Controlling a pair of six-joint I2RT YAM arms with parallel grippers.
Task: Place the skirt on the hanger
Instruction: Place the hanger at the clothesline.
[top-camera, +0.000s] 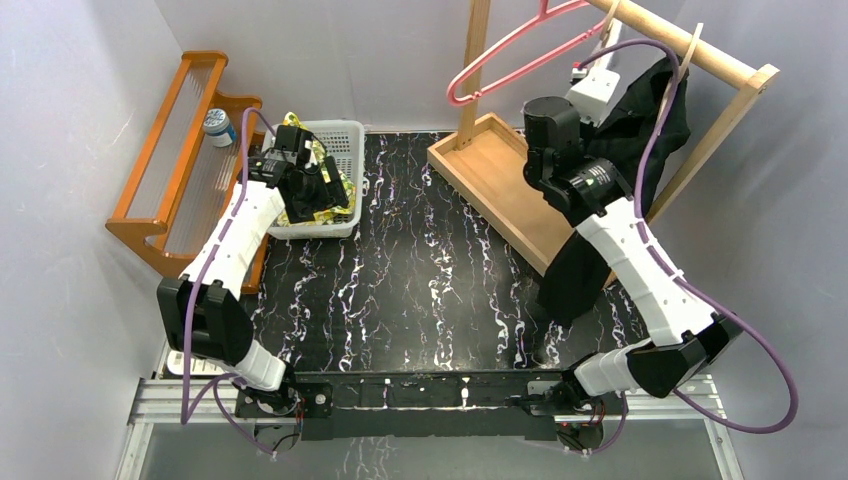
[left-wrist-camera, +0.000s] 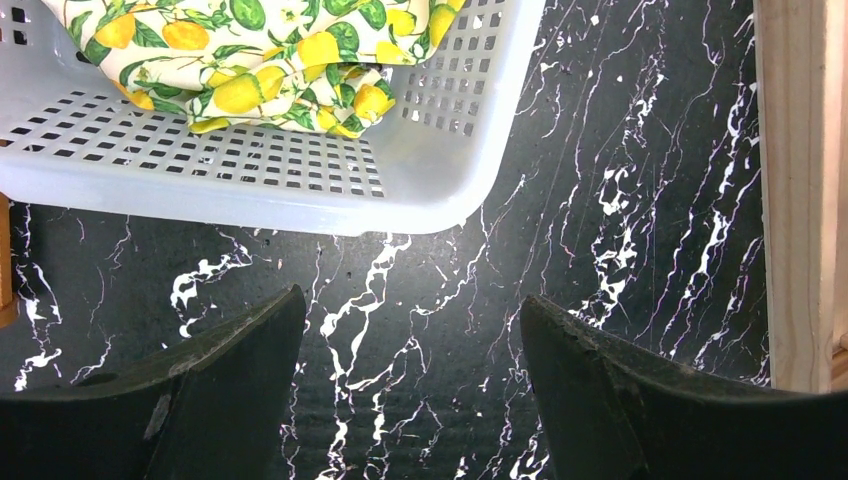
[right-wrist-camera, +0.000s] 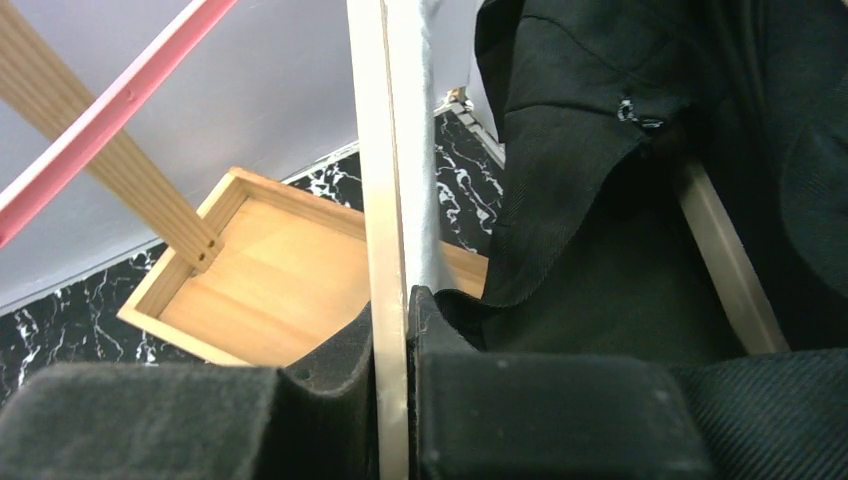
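Right gripper (right-wrist-camera: 393, 310): pressed together on pale hanger bar (right-wrist-camera: 383, 150) (bar upright between pads). Black skirt (right-wrist-camera: 600, 200) just right of fingers, beside same bar. Pink hanger (right-wrist-camera: 120, 100) up-left. Left gripper (left-wrist-camera: 412, 310): spread wide, holding nothing, above marble table (left-wrist-camera: 600, 250); white basket (left-wrist-camera: 300, 205) with lemon-print cloth (left-wrist-camera: 270, 60) just ahead of fingertips.

basket (left-wrist-camera: 300, 205) before left claw (left-wrist-camera: 410, 300), tabletop (left-wrist-camera: 620, 200) free

Your left arm (top-camera: 235, 235) reaches far left, left hand (left-wrist-camera: 412, 300) wide open. Right arm (top-camera: 630, 250) raised far right, right hand (right-wrist-camera: 392, 305) clamped on hanger (right-wrist-camera: 380, 150).
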